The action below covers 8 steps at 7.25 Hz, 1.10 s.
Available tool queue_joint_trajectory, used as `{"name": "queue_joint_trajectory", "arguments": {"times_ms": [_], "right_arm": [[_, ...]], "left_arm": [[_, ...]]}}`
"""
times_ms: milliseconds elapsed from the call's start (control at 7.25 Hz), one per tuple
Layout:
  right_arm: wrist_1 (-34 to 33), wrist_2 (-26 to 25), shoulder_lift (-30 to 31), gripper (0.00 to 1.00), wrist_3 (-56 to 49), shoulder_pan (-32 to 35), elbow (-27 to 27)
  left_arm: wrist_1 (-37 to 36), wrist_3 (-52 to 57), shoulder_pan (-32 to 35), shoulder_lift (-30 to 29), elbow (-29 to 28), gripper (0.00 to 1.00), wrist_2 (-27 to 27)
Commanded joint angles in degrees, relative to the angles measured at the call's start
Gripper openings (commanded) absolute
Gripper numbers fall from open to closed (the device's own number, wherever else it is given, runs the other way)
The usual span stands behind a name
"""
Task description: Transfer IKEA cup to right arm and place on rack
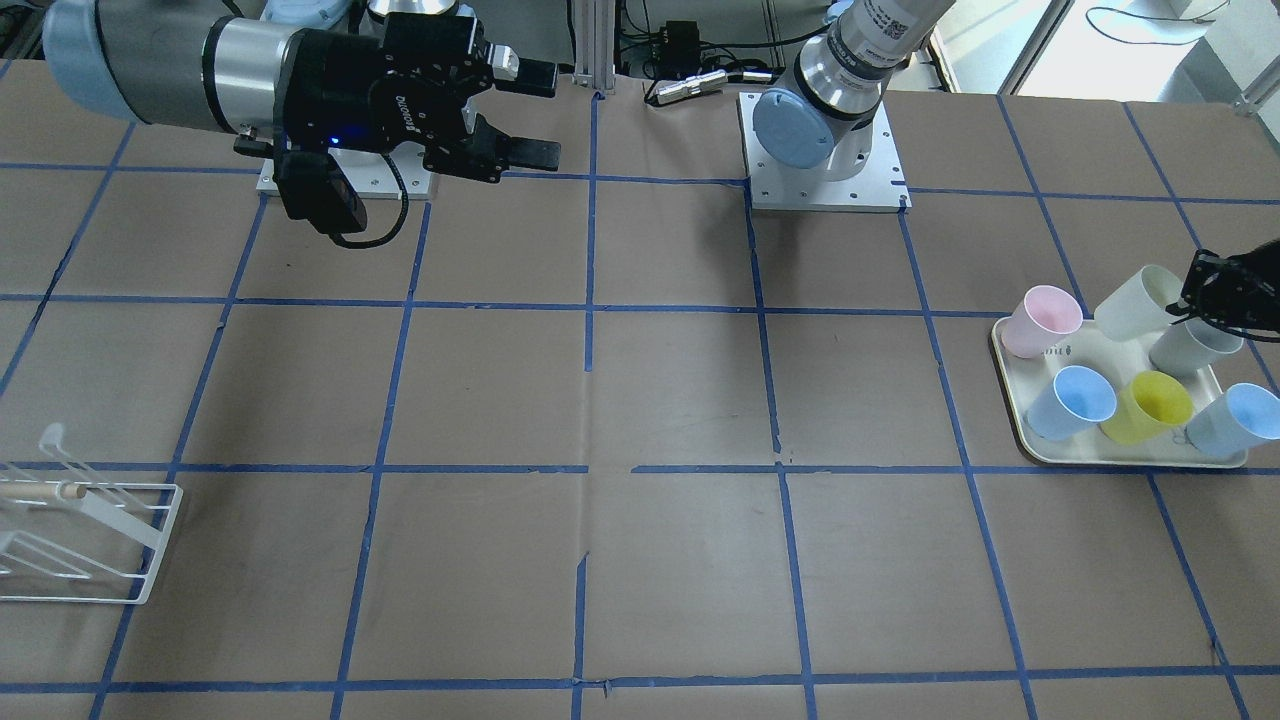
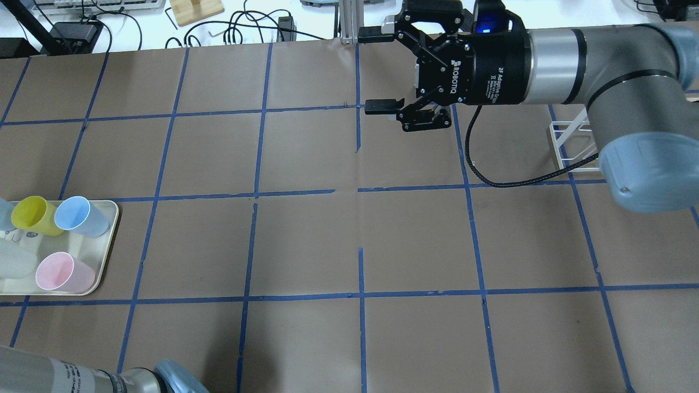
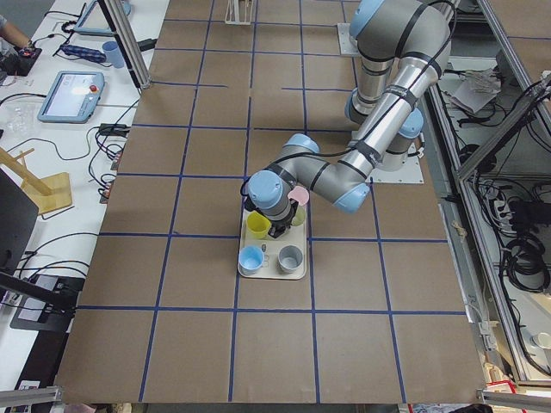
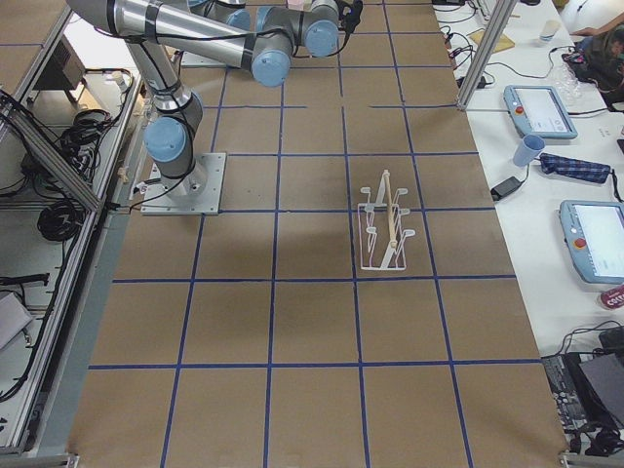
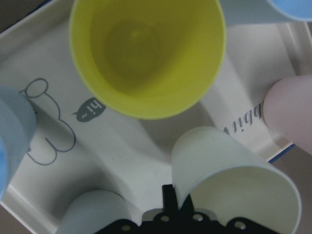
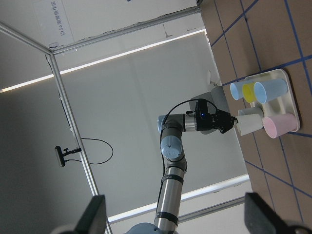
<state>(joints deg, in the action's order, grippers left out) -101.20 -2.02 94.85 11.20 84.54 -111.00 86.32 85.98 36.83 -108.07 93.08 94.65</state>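
Observation:
The cream IKEA cup [image 1: 1138,300] is tilted on its side over the far corner of the beige tray [image 1: 1008,350]. My left gripper [image 1: 1198,293] is shut on the cup's rim. In the left wrist view the cup [image 5: 234,180] lies just in front of the fingers, its mouth toward the camera. From the right wrist view the cup [image 6: 249,122] hangs at the gripper's tip above the tray. My right gripper [image 1: 540,114] is open and empty, held high over the table, also in the overhead view [image 2: 375,71]. The white wire rack [image 1: 95,530] stands far from the tray.
On the tray stand a pink cup [image 1: 1042,320], a grey cup [image 1: 1195,345], a yellow cup [image 1: 1150,405] and two blue cups [image 1: 1070,402]. The table is brown paper with blue tape lines. The rack [image 2: 568,142] sits on the open table.

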Motion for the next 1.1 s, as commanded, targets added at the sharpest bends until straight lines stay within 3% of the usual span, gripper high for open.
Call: {"name": "queue_joint_trajectory", "arguments": {"times_ms": [0, 276, 690, 966], "right_arm": [[-0.1, 1.6, -0.3, 1.00, 0.6, 0.0, -0.4], [-0.1, 1.9, -0.7, 1.00, 0.0, 0.5, -0.6], [-10.0, 2.4, -3.5, 1.00, -0.2, 0.5, -0.8], [-11.0, 2.4, -3.6, 1.00, 0.3, 0.7, -1.8]], "left_arm": [[18.0, -3.7, 0.0, 2.8, -6.2, 0.00, -5.2], [33.4, -9.4, 0.2, 5.3, -7.8, 0.00, -19.2], [45.6, -11.1, 7.1, 8.2, -6.3, 0.00, -39.1], [50.3, -11.8, 12.5, 9.7, -4.5, 0.00, -48.0]]}}
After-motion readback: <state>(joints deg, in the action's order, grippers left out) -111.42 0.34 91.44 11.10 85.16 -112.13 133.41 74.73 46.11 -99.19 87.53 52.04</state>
